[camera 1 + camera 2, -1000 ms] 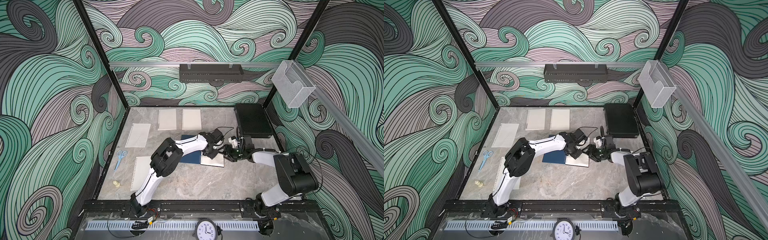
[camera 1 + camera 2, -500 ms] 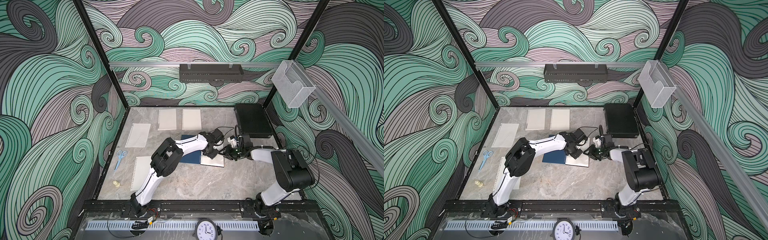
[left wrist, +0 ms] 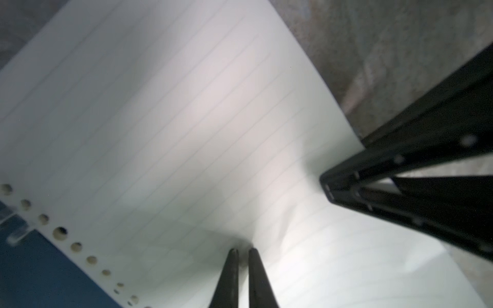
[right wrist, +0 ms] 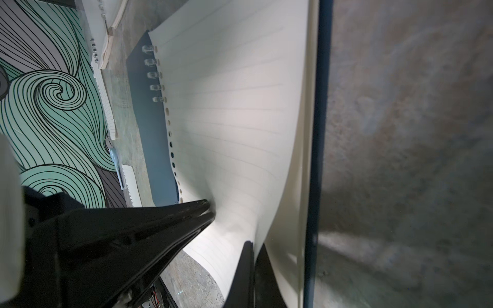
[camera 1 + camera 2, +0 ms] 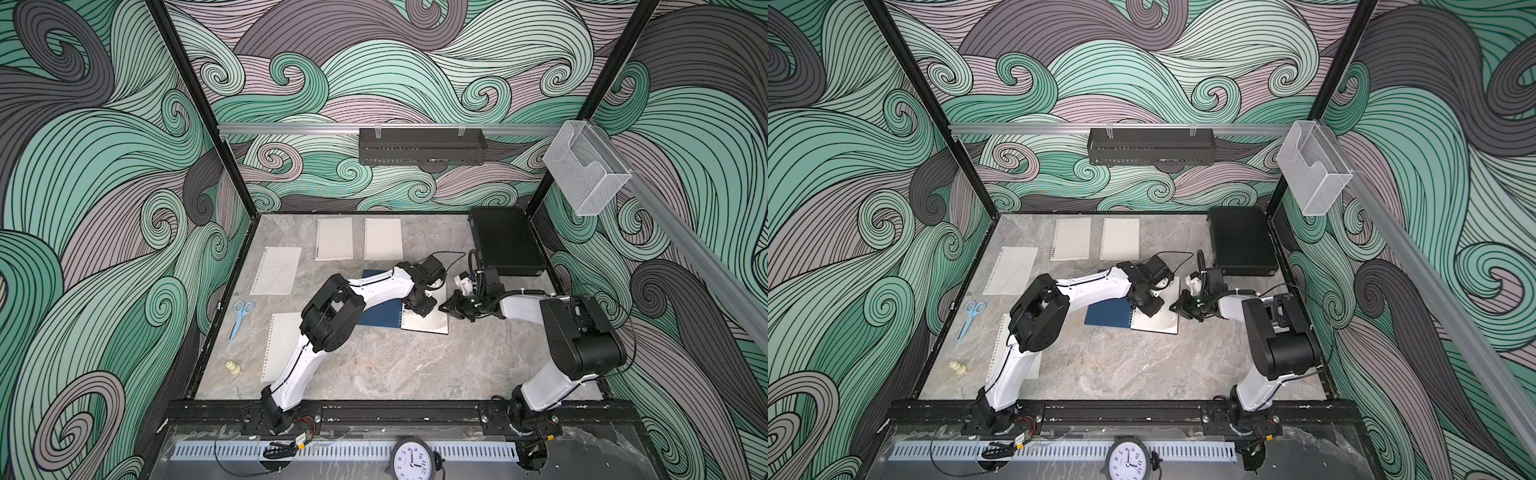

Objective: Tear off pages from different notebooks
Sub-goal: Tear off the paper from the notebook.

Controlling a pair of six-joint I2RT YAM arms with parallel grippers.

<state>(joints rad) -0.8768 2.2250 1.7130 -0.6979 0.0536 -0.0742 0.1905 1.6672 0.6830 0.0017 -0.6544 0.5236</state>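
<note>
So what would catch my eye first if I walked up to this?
The swirling green walls all round, then mid-table the open blue-covered notebook. The right pincer pinches its lined top page, bowing it upward, while the left pincer presses on that page near the punched holes.

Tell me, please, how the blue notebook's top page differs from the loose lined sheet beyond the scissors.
The notebook page hangs on a few spiral rings; the loose sheet has no binding. The notebook page is lifted and bowed; the loose sheet lies flat. The right end effector pinches the notebook page; nothing touches the loose sheet. Both are white lined paper.
</note>
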